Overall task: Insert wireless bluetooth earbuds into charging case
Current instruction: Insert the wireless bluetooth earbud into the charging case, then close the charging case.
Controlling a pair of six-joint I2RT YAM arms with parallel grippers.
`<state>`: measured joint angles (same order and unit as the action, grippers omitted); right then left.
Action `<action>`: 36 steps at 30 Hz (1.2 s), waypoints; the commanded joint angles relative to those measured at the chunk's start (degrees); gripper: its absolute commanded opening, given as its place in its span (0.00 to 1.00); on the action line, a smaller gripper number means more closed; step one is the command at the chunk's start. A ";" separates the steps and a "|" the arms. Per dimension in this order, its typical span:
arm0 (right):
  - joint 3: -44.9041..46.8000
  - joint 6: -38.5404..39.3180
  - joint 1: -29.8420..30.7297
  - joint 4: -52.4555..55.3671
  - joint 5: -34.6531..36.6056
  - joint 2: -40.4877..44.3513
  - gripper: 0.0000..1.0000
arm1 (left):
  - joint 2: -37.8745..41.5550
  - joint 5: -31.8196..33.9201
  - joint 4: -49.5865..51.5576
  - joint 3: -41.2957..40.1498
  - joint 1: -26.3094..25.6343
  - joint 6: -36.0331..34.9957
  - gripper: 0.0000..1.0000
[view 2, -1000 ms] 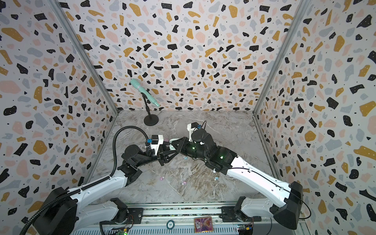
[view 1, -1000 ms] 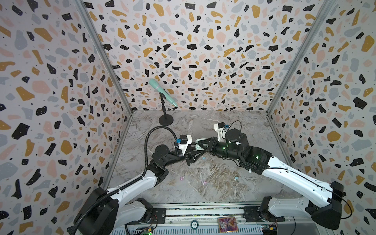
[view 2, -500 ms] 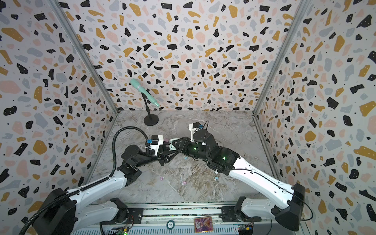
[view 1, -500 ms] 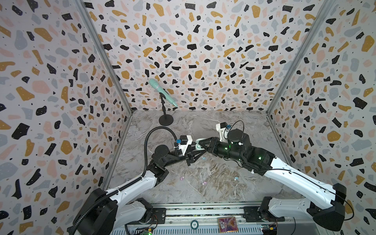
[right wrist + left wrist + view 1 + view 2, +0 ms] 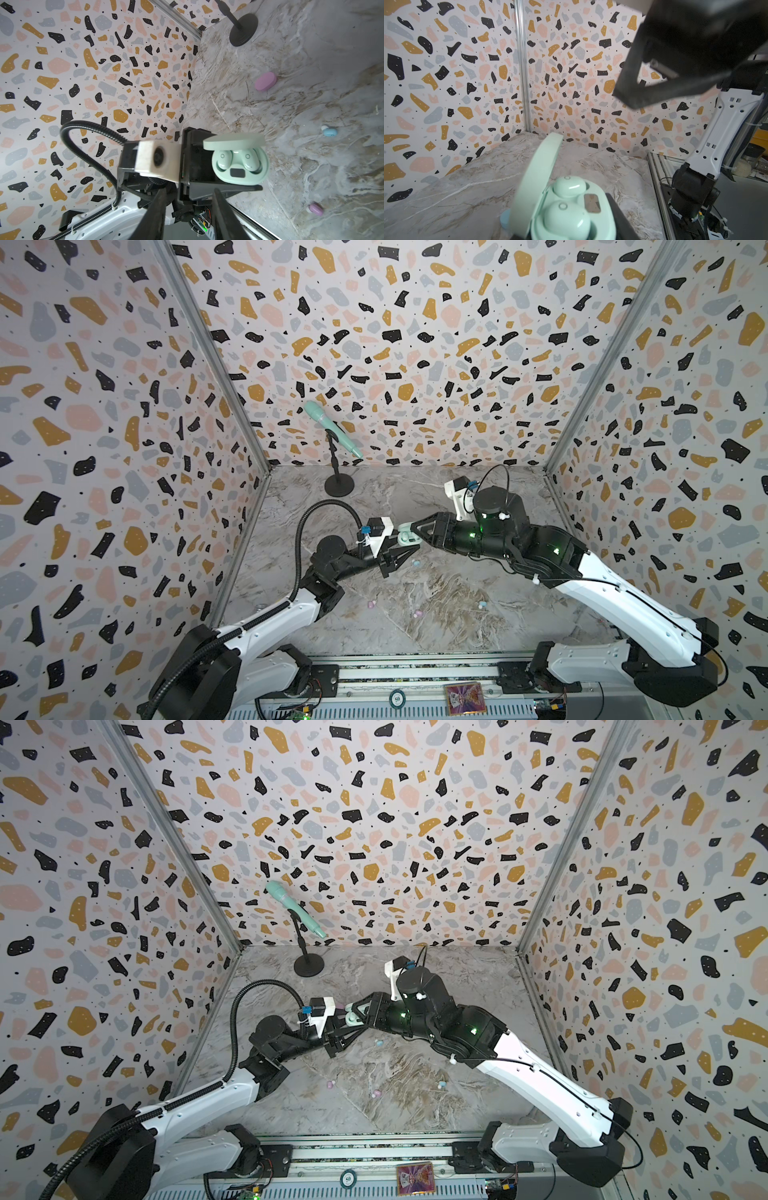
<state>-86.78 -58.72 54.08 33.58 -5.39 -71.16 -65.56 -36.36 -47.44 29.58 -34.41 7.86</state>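
While the left gripper (image 5: 397, 549) clamps the mint charging case (image 5: 241, 176), two earbuds (image 5: 223, 161) seated, the right gripper (image 5: 190, 192) beside it gapes empty; a disc (image 5: 397, 698) reads "50".

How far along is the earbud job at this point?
Done: both mint buds sit in the mint case, whose lid is open.
In hand: the left gripper holds that case. The right gripper is open and empty beside it.
Left: at least a pink bud and a blue bud lie loose on the table, and the pink case lies shut.
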 commanded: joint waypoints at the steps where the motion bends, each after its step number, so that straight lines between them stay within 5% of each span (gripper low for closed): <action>1: -4.38 5.83 -3.65 6.47 -1.06 -2.69 0.41 | 1.39 -0.98 1.14 0.19 0.03 -2.99 0.36; 12: -14.05 14.36 -7.83 10.94 -8.84 -16.39 0.42 | 2.66 -1.44 3.30 0.12 -0.35 -4.42 0.36; 24: -4.21 6.70 1.37 13.13 -2.30 -9.78 0.41 | 3.39 -1.08 2.90 -0.05 -0.30 -4.69 0.36; 31: -3.07 6.57 0.37 13.00 -0.01 -9.40 0.47 | 4.60 -1.25 4.19 -0.17 -0.30 -5.19 0.36; 36: -7.99 8.56 0.23 14.63 0.89 -12.28 0.61 | 4.56 -1.50 6.61 0.26 -0.31 -6.53 0.36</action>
<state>-91.48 -51.27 54.43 46.13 -6.17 -81.93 -62.37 -36.99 -38.57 29.28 -34.61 2.94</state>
